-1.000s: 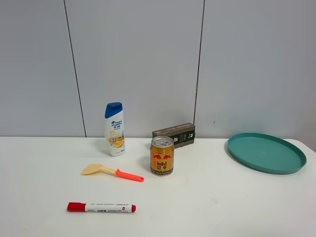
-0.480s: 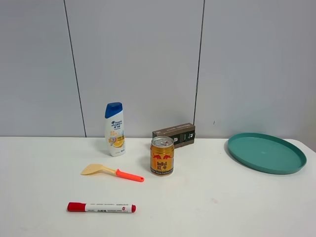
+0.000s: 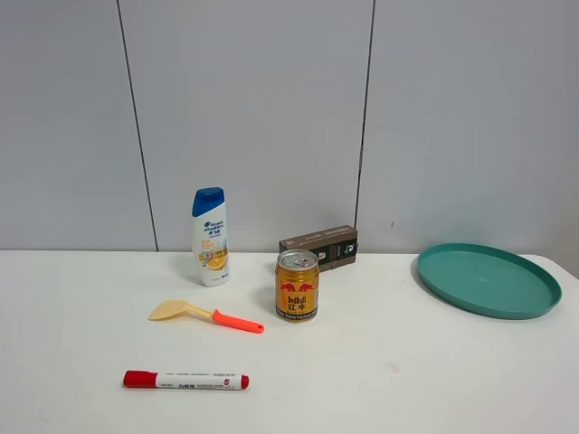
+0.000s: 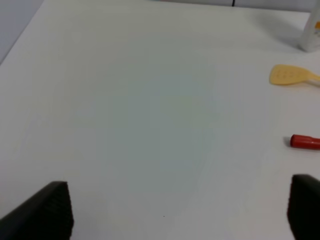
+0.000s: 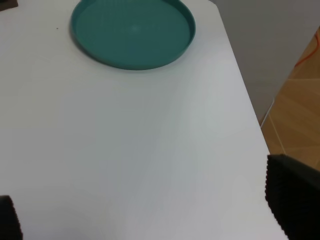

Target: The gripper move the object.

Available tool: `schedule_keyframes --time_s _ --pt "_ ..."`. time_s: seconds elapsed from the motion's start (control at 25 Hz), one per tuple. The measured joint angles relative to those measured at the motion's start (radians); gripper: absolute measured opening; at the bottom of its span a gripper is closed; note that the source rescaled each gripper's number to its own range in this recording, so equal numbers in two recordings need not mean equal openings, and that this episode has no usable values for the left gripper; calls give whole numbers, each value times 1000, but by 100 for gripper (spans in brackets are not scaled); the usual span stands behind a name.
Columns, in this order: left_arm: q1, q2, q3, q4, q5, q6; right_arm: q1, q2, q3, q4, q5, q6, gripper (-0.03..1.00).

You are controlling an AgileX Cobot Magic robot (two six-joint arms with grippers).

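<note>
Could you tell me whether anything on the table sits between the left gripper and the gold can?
Possibly. The left gripper hangs open over bare table, outside the high view. The spatula and the red marker lie on that side of the can, apart from it. Both lie flat, so a raised approach should pass over them.

Gold drink can (image 3: 297,286): glossy metal, silver top. Shampoo bottle (image 3: 210,237): smooth white plastic, blue cap. Teal plate (image 3: 488,278): smooth, matt plastic. Table (image 3: 407,371): smooth, matt white. Left tool fingers (image 4: 42,212): ribbed matt black.
</note>
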Motion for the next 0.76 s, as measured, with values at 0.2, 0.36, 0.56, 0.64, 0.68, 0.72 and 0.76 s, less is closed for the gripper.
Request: schedule_keyframes --time_s 0.2,0.36,0.56,0.64,0.68,0.72,0.76 --pt "0 0 0 0 0 0 0 0 0 0 0 0 100" --pt "0 0 0 0 0 0 0 0 0 0 0 0 100" --pt "0 0 0 0 0 0 0 0 0 0 0 0 100" --pt "0 0 0 0 0 0 0 0 0 0 0 0 100" --pt "0 0 0 0 0 0 0 0 0 0 0 0 100" --pt "0 0 0 0 0 0 0 0 0 0 0 0 100" --pt "0 0 0 0 0 0 0 0 0 0 0 0 100"
